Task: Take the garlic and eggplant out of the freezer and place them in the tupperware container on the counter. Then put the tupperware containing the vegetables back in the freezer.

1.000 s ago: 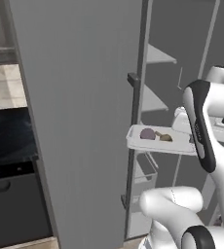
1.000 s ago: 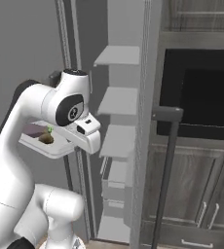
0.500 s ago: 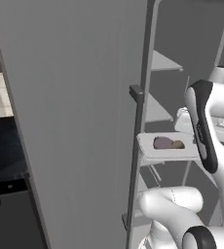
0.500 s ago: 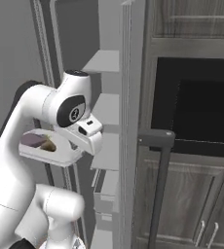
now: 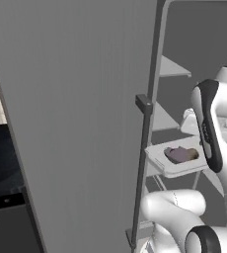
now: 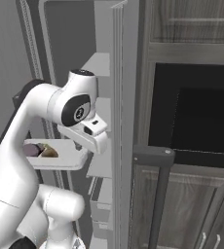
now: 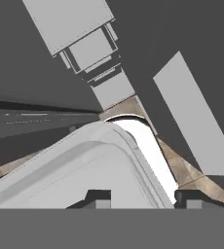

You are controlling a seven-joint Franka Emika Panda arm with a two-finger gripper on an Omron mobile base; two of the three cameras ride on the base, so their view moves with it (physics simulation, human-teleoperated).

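Pincer (image 7: 138, 199) jaws part-open astride tupperware container (image 5: 161, 159) rim at 6 o'clock; carry it level into freezer (image 5: 76, 113)

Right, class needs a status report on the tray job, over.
Status: jaws open, astride tray rim. Tray holds eggplant and garlic, not yet inside freezer. Door open alongside.

wall oven (image 6: 196, 116): black glass front, right of the tall grey appliance, set in dark wood-grain cabinetry
freezer door handle (image 6: 154, 154): dark, runs upright in front of the oven and cabinets
lower cabinet doors (image 6: 201, 214): dark wood grain, under the oven, slim metal pulls
floor (image 7: 182, 168): tan and brown, seen in patches past the pale tray rim
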